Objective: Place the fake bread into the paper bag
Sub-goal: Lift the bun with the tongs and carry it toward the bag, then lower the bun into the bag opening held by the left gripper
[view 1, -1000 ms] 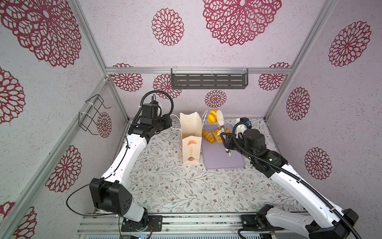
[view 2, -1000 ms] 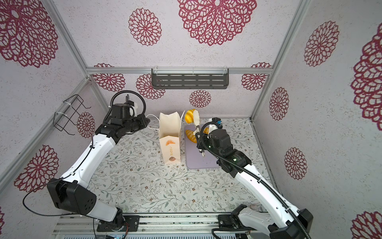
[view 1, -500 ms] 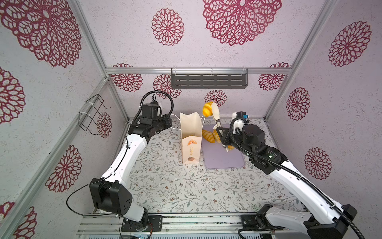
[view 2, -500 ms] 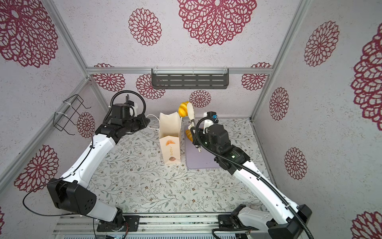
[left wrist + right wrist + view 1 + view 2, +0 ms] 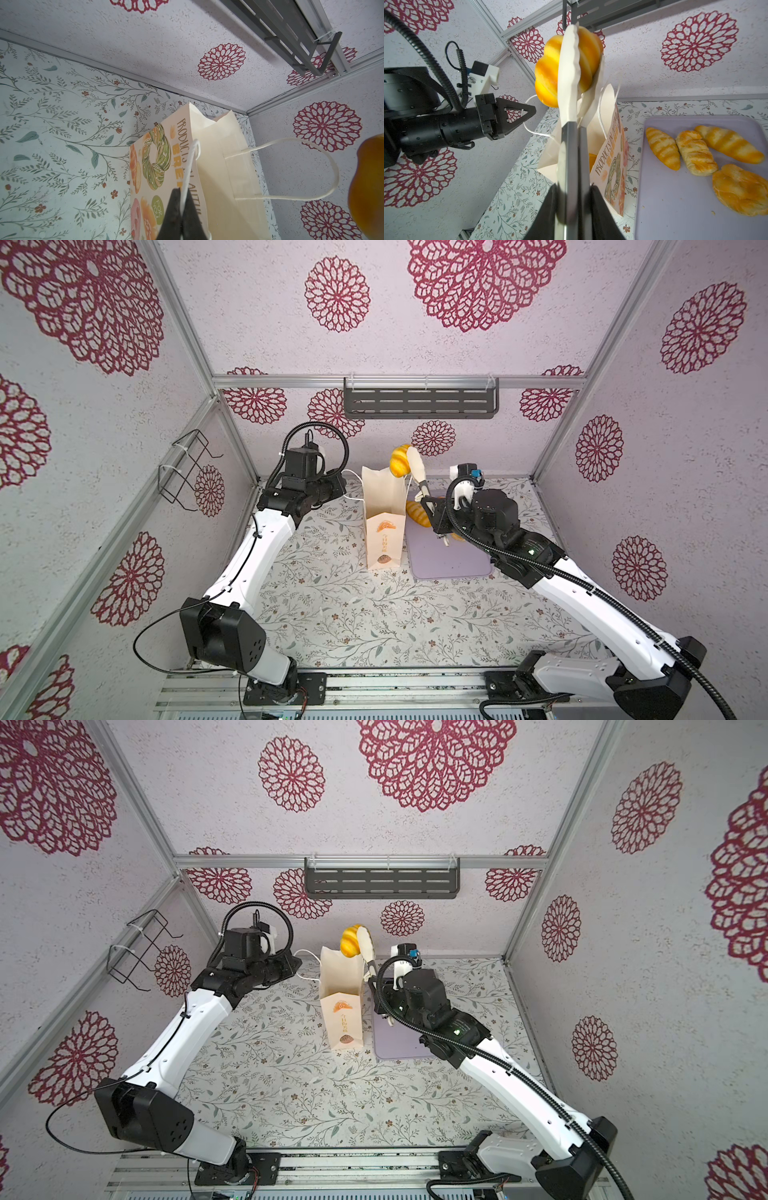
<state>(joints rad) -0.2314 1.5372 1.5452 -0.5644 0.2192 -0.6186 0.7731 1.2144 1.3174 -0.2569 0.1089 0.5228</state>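
The paper bag (image 5: 384,522) (image 5: 343,1006) stands upright at the back middle of the table. My left gripper (image 5: 182,191) (image 5: 343,487) is shut on its near white cord handle (image 5: 190,166). My right gripper (image 5: 574,187) (image 5: 434,510) is shut on a pair of tongs (image 5: 569,145). The tongs' white tips clamp a striped golden bun (image 5: 548,70) (image 5: 398,460) (image 5: 350,940) just above the bag's open top. Something orange (image 5: 592,160) shows inside the bag. Several more pieces of fake bread (image 5: 695,152) lie on the lilac tray (image 5: 675,207) to the bag's right.
The lilac tray (image 5: 449,560) lies flat against the bag's right side. A dark slotted shelf (image 5: 419,402) hangs on the back wall above the bag. A wire rack (image 5: 187,472) sticks out of the left wall. The bag's other handle loop (image 5: 311,166) hangs free.
My right arm has carried the tongs and the bun leftward, from above the tray to over the bag's mouth. The left gripper has held still on the handle.
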